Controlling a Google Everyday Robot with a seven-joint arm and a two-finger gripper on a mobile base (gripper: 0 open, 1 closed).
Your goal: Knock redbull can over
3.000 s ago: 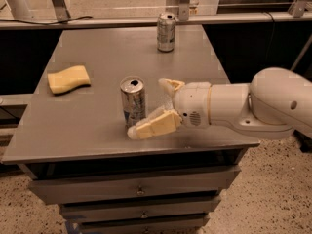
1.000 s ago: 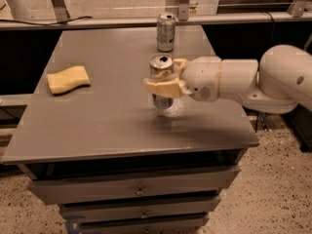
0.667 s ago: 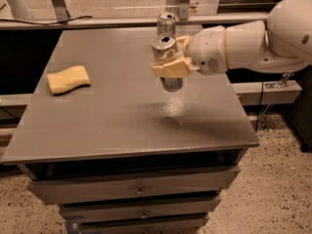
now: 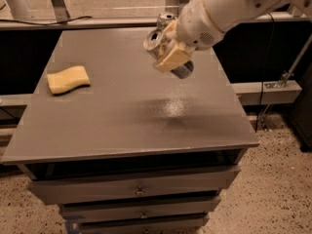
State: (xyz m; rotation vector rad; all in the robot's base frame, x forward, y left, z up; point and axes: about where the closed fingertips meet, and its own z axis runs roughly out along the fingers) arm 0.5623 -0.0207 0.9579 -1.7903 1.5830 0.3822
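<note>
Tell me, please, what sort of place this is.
Probably a robotics lab or test area: a grey table over drawers, a speckled hard floor, and a loose cable behind. The gripper, shut on the tilted redbull can, hangs above the table's middle, slightly right.

Yel. sponge [image 4: 68,79] on tbl [image 4: 112,126], L side; drawers [image 4: 136,190] below.

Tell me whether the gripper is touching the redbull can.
Touching. The camera view shows the gripper, up above the table, with its fingers clamped on the tilted redbull can.
</note>
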